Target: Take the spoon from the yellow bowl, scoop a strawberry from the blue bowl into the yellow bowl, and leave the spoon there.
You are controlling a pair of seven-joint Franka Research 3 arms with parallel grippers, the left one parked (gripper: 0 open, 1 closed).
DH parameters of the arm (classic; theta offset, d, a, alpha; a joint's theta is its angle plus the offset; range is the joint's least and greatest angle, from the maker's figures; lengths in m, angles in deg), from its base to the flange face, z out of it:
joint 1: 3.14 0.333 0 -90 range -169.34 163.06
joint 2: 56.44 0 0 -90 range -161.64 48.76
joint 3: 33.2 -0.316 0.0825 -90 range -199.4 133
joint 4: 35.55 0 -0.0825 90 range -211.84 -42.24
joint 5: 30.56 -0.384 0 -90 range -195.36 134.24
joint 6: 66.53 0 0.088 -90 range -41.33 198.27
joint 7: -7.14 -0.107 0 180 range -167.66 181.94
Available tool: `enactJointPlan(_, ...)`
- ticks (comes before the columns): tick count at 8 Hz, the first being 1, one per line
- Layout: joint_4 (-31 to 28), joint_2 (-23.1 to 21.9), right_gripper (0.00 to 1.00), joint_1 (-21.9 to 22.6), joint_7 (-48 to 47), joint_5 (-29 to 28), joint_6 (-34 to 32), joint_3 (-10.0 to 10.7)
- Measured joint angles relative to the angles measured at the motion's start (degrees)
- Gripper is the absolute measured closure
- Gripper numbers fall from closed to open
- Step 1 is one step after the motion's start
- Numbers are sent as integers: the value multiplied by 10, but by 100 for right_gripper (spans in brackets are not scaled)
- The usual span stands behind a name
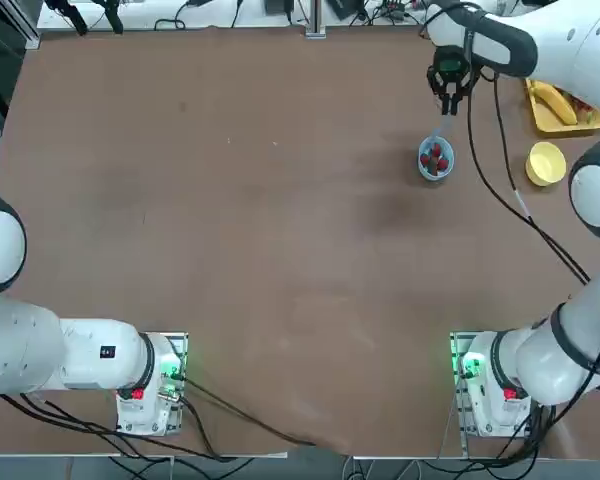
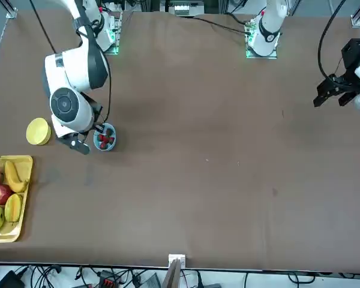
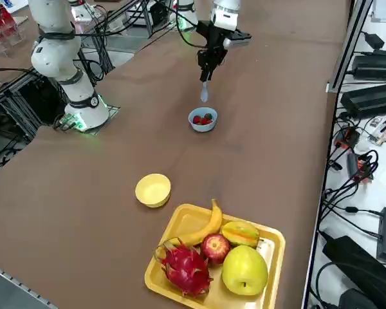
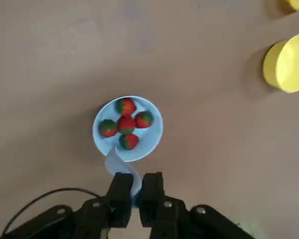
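Observation:
My right gripper point(image 4: 134, 180) is shut on the handle of the pale spoon point(image 4: 118, 164). The spoon's scoop end hangs down just over the near rim of the blue bowl point(image 4: 152, 142). That bowl holds several red strawberries point(image 4: 127, 124). In the right side view the gripper point(image 3: 206, 72) hangs above the table, and the spoon point(image 3: 204, 94) points down a little above and beyond the blue bowl point(image 3: 202, 127). The small yellow bowl point(image 3: 153, 190) stands empty, apart from the blue one and next to the fruit tray. From overhead, the blue bowl point(image 1: 424, 160) lies left of the yellow bowl point(image 1: 546, 163).
A rectangular yellow tray point(image 3: 186, 220) with a banana, an apple, a dragon fruit and other fruit sits close to the yellow bowl at the table's right edge. Black cables trail along the right arm above the table. Brown tabletop spreads wide to the left of the bowls.

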Motion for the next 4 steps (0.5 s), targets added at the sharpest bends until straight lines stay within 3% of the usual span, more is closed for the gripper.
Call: enactJointPlan(4, -5, 18, 88, 1, -81, -10, 15, 1)
